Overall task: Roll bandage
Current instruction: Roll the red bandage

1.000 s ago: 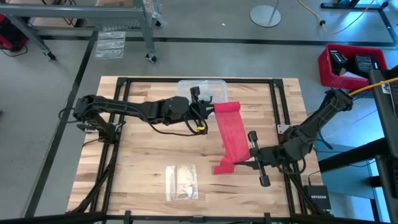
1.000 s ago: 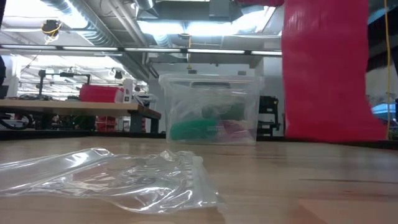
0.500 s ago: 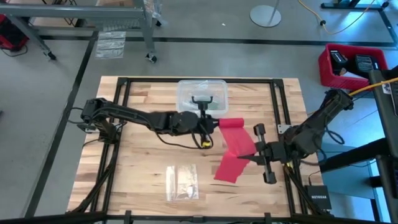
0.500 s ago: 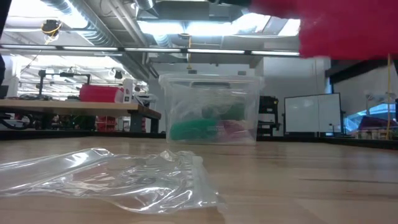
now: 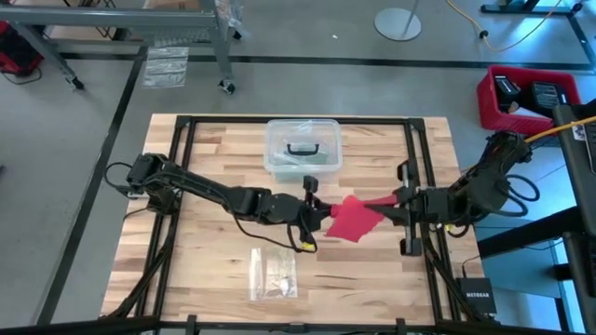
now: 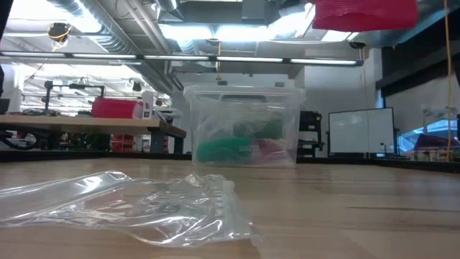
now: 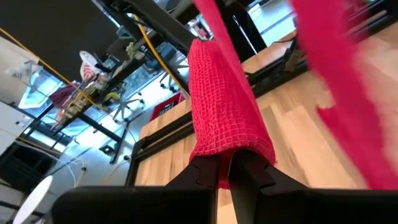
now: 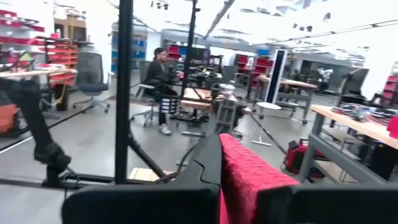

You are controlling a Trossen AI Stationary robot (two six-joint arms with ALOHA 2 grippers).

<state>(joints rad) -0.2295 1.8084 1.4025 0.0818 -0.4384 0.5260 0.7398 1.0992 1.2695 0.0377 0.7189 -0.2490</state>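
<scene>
Both ends pinched — left gripper (image 5: 315, 208) and right gripper (image 5: 402, 205) hold the bandage (image 5: 352, 219) aloft, unrolled — next, fold it over in the air.

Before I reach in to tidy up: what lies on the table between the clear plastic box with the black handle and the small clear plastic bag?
The high view shows bare wood between clear plastic box and small clear plastic bag, crossed overhead by the left arm.
</scene>
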